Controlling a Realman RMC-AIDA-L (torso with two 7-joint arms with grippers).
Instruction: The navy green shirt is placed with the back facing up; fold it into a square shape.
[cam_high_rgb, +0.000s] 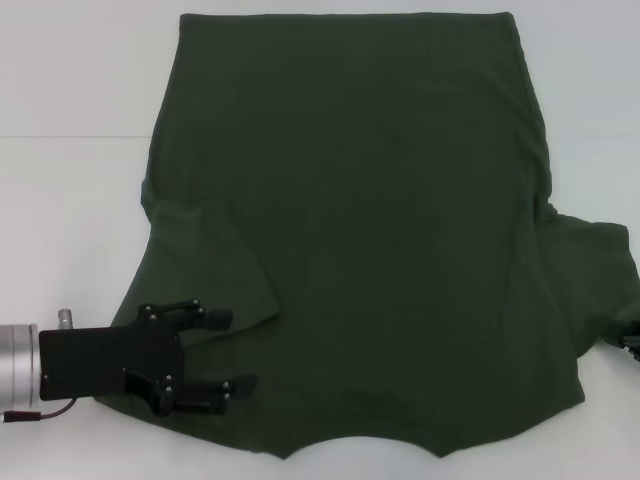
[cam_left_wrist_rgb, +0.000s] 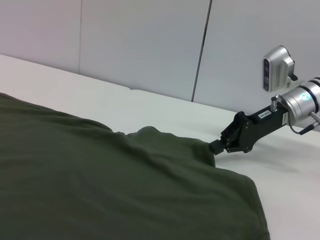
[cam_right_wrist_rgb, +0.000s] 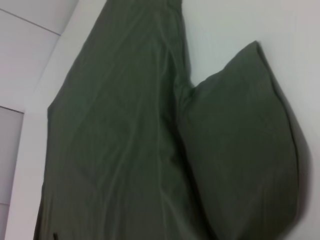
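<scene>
Left gripper (cam_high_rgb: 228, 350) sits at about 8 o'clock, jaws spread apart over the navy green shirt (cam_high_rgb: 380, 230), which covers most of the white table (cam_high_rgb: 70, 220). Right gripper (cam_left_wrist_rgb: 216, 146) at 4 o'clock pinches the sleeve; pale wall panels (cam_left_wrist_rgb: 140, 45) behind.

Your head camera looks steeply down on the white counter (cam_high_rgb: 70, 200), taking in the whole dark olive-green cotton T-shirt (cam_high_rgb: 380, 250). Your left wrist camera sits low, facing across the cloth toward the black right claw (cam_left_wrist_rgb: 216, 146) and grey wall panels (cam_left_wrist_rgb: 145, 45). Your right wrist camera hangs close over one sleeve (cam_right_wrist_rgb: 240, 145), which the head view also shows
</scene>
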